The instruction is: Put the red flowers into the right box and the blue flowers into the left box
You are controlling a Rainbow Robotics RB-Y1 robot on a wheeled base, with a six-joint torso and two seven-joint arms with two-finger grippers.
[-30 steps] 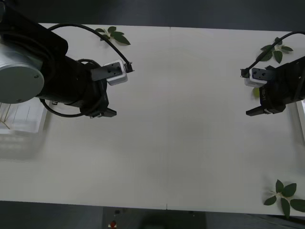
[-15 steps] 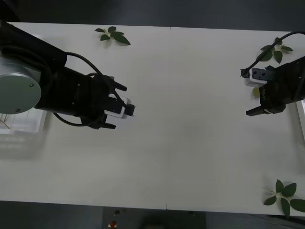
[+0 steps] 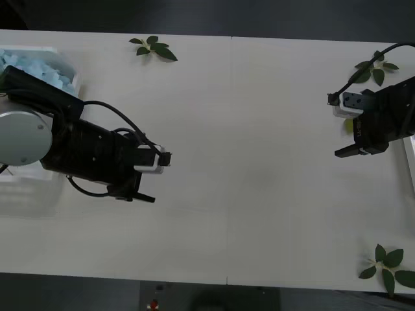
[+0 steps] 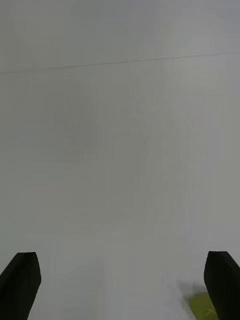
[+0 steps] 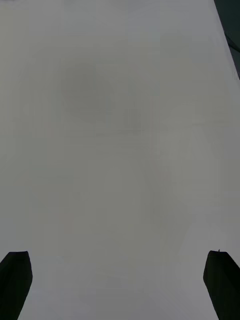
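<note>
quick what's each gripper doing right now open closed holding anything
Left gripper: jaws open, holding nothing, over bare table.
Right gripper: jaws open, holding nothing.

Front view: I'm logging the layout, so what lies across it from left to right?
Pale blue flowers in white plastic left box → open left pincer → open right pincer → thin white right box rim.

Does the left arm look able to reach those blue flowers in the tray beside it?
Probably yes: the blue flowers lie uncovered in the left box, but the open left gripper points away toward mid-table.
</note>
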